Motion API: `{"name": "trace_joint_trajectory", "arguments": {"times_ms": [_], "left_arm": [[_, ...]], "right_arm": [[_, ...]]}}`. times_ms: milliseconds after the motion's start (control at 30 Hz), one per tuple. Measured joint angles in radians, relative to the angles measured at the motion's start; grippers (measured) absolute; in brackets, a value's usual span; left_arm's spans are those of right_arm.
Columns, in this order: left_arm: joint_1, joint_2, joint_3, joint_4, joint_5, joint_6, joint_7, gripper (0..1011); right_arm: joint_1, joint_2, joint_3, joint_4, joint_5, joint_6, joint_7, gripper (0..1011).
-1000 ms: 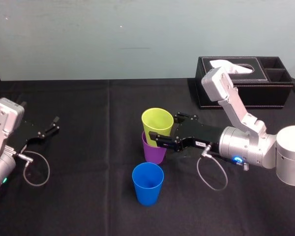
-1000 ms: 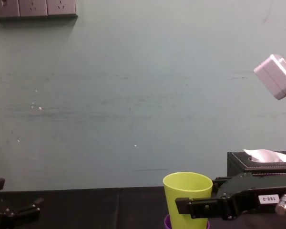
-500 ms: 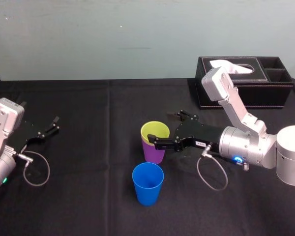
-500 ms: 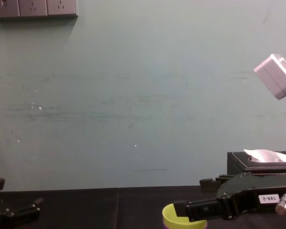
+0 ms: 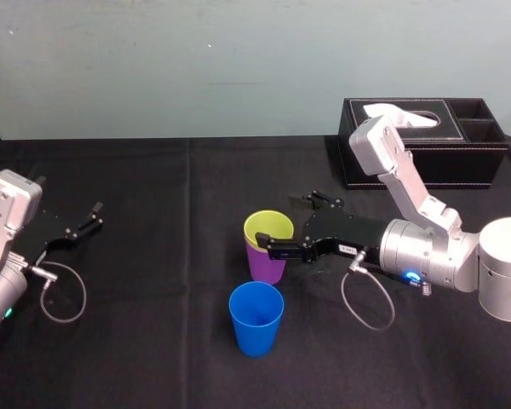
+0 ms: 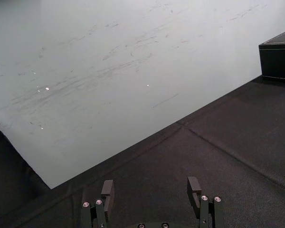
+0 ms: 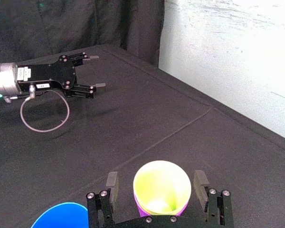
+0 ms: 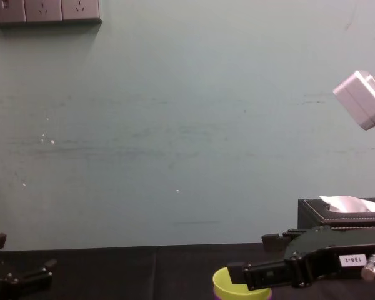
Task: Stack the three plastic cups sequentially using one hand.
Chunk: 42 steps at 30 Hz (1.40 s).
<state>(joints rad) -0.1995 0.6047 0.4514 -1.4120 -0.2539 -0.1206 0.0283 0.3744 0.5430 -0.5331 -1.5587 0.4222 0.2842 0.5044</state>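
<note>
My right pincer (image 7: 156, 184), released, straddles yellow-green plastic tumbler (image 5: 268, 227) nested in purple plastic tumbler (image 5: 265, 265). Blue plastic tumbler (image 5: 255, 320) nearer. Left pincer (image 5: 96, 214) idle, far left.

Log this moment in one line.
right gripper open around yellow-green cup | nested in purple cup | blue cup apart | left gripper parked, open

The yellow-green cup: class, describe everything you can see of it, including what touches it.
The yellow-green cup is a plain tapered tumbler of smooth plastic, upright and empty. It sits nested inside the purple cup, so just its upper band stands above that rim, near the middle of the black table. The right gripper is open, one finger on each side of the cup.
</note>
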Motion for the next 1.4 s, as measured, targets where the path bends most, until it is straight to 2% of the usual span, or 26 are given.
{"name": "trace_joint_trajectory", "arguments": {"times_ms": [233, 367, 467, 567, 600, 733, 967, 1167, 1400], "left_arm": [[0.0, 0.0, 0.0, 0.0, 0.0, 0.0, 0.0, 1010], [0.0, 0.0, 0.0, 0.0, 0.0, 0.0, 0.0, 1010], [0.0, 0.0, 0.0, 0.0, 0.0, 0.0, 0.0, 1010], [0.0, 0.0, 0.0, 0.0, 0.0, 0.0, 0.0, 1010], [0.0, 0.0, 0.0, 0.0, 0.0, 0.0, 0.0, 1010], [0.0, 0.0, 0.0, 0.0, 0.0, 0.0, 0.0, 1010], [0.0, 0.0, 0.0, 0.0, 0.0, 0.0, 0.0, 1010], [0.0, 0.0, 0.0, 0.0, 0.0, 0.0, 0.0, 1010], [0.0, 0.0, 0.0, 0.0, 0.0, 0.0, 0.0, 1010]], "right_arm": [[0.0, 0.0, 0.0, 0.0, 0.0, 0.0, 0.0, 1004], [-0.018, 0.019, 0.018, -0.035, 0.001, -0.004, -0.007, 1004], [-0.043, 0.043, 0.039, -0.072, 0.004, -0.009, -0.014, 1004], [-0.086, 0.083, 0.075, -0.125, 0.024, -0.016, -0.015, 1004], [-0.086, 0.083, 0.075, -0.125, 0.024, -0.016, -0.015, 1004], [-0.136, 0.134, 0.112, -0.182, 0.051, -0.027, -0.007, 1004], [-0.213, 0.215, 0.157, -0.237, 0.092, -0.046, 0.022, 1004], [-0.271, 0.278, 0.173, -0.257, 0.11, -0.067, 0.048, 1004], [-0.306, 0.307, 0.151, -0.259, 0.096, -0.082, 0.069, 1004]]}}
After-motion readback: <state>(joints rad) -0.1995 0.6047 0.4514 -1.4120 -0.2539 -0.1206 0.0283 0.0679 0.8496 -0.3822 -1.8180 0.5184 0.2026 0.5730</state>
